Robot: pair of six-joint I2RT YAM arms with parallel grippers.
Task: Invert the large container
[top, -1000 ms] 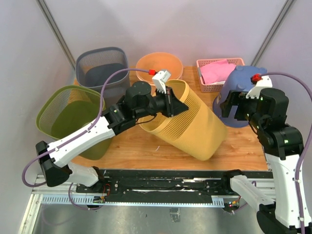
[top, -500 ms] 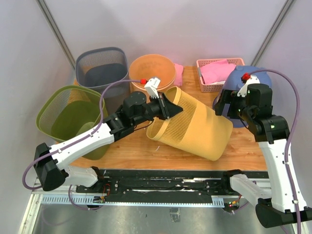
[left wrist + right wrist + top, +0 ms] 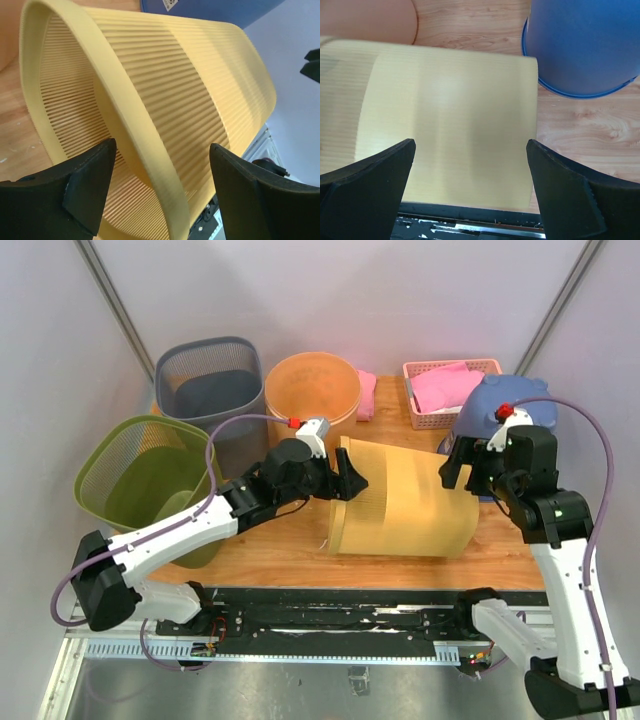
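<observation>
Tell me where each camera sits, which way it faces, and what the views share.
Top external: above, behind the arms, looking down at the table; both arms show.
Left wrist: on left arm, facing yellow container's rim; left gripper straddles it.
Right wrist: on right arm, looking down at container's side, blue bucket; right gripper open.
Shared: all show the container.

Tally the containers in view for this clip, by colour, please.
yellow ribbed bin: 1
green mesh bin: 1
grey mesh bin: 1
orange tub: 1
blue upturned bucket: 1
pink basket: 1
Total: 6
</observation>
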